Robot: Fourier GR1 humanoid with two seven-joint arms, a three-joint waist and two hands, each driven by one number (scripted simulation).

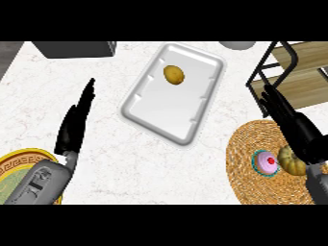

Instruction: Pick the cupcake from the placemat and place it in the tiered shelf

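Reach stage: cupcake [268,162] sits on near-right placemat [248,178]; right hand [297,129], fingers straight, seemingly hovers above. Next: lower, grasp.

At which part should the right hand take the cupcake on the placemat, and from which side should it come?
Probably by the teal wrapper round its sides, coming down from above. The cupcake stands upright on the placemat with pink icing and a cherry on top, and a greenish-yellow pumpkin-like thing sits close at its right, leaving the right hand little room there.
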